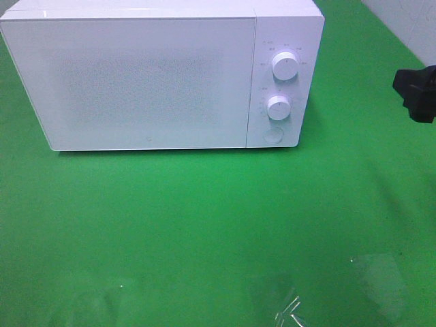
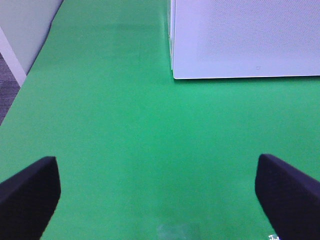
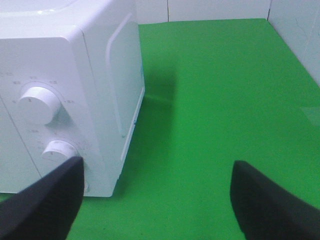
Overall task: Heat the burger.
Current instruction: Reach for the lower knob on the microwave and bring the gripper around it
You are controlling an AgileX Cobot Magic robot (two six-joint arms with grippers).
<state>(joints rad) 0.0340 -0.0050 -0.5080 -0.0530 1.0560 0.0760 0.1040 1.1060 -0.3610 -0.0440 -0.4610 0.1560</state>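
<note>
The burger is out of view in every frame. A white microwave [image 1: 136,82] stands at the back of the green table with its door closed, so nothing inside shows. Its two round knobs [image 1: 285,65] and a round button [image 1: 273,134] are on the right panel. My left gripper [image 2: 157,167] is open over bare green cloth, in front of the microwave's [image 2: 240,40] front left corner, holding nothing. My right gripper [image 3: 157,170] is open and empty beside the microwave's knob side [image 3: 65,100]. A black part of the right arm [image 1: 417,92] shows at the right edge.
A white tiled wall [image 1: 409,20] runs along the back right. The green cloth [image 1: 204,225] spreads in front of the microwave, with a shiny wrinkled patch [image 1: 289,310] near the front edge. The table's left edge and grey floor [image 2: 7,85] show in the left wrist view.
</note>
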